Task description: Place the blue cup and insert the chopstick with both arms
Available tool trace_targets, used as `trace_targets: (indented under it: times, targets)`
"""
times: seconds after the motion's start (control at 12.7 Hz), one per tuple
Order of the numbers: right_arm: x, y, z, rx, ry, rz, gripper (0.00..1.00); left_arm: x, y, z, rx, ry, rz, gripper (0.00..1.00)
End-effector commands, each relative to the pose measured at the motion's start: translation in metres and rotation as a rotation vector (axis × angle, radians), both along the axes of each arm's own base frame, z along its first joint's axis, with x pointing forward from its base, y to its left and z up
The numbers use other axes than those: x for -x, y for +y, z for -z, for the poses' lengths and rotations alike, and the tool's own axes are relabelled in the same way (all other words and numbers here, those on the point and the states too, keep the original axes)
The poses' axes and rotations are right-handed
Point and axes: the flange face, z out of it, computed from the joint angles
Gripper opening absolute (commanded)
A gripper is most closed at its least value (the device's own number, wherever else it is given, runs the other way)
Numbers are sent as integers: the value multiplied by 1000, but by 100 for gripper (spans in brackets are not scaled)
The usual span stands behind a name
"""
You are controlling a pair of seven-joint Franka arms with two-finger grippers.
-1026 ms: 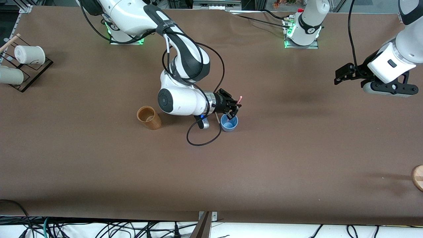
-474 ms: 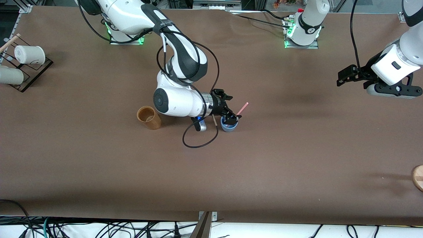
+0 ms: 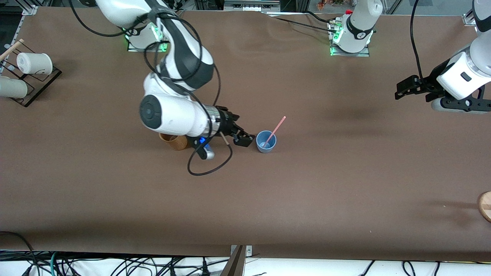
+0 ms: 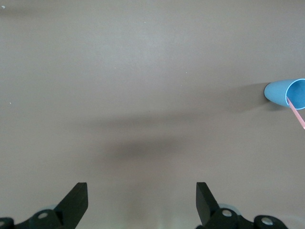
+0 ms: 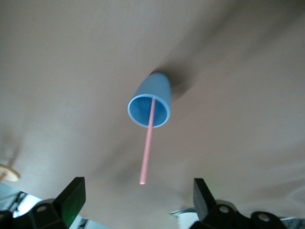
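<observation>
The blue cup [image 3: 266, 141] stands upright near the table's middle. The pink chopstick [image 3: 276, 129] rests in it, leaning out over the rim toward the left arm's end. My right gripper [image 3: 244, 138] is open and empty, just beside the cup on the tan cup's side, apart from it. In the right wrist view the cup [image 5: 149, 107] and chopstick [image 5: 147, 148] lie ahead of the open jaws. My left gripper [image 3: 402, 90] is open and empty, waiting high over the left arm's end. The left wrist view shows the cup [image 4: 287, 93] and the chopstick [image 4: 296, 112] at its edge.
A tan cup [image 3: 174, 141] stands partly under the right arm's wrist. A rack with white cups [image 3: 28, 69] sits at the right arm's end. A round wooden piece [image 3: 485, 206] shows at the table edge at the left arm's end.
My right gripper let go of the chopstick, which now leans in the blue cup, and drew back toward the tan cup. The left gripper drifted slightly toward its own end.
</observation>
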Motion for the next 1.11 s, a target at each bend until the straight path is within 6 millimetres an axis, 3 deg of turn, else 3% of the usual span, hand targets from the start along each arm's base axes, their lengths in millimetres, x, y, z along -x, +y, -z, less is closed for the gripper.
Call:
trace_targets:
  times: [0.0, 0.16, 0.32, 0.47, 0.71, 0.79, 1.03]
  targets:
    - [-5, -48, -10, 23, -22, -172, 100, 7, 2, -6, -23, -9, 24, 100]
    - [-5, -95, -12, 14, -34, -278, 100, 5, 1, -7, -24, -12, 26, 100]
    - [8, -143, -22, 79, -126, -478, 100, 4, 0, -8, -26, -15, 28, 100]
    - [20, -191, -44, 166, -213, -692, 100, 2, -1, -8, -26, -16, 29, 100]
    - [23, -286, -75, 206, -339, -959, 100, 2, -2, -8, -26, -16, 31, 100]
    - [27, -308, -89, 232, -370, -1016, 100, 2, -2, -8, -26, -16, 31, 100]
    - [47, -336, -113, 289, -419, -1048, 100, 2, -3, -8, -26, -17, 34, 100]
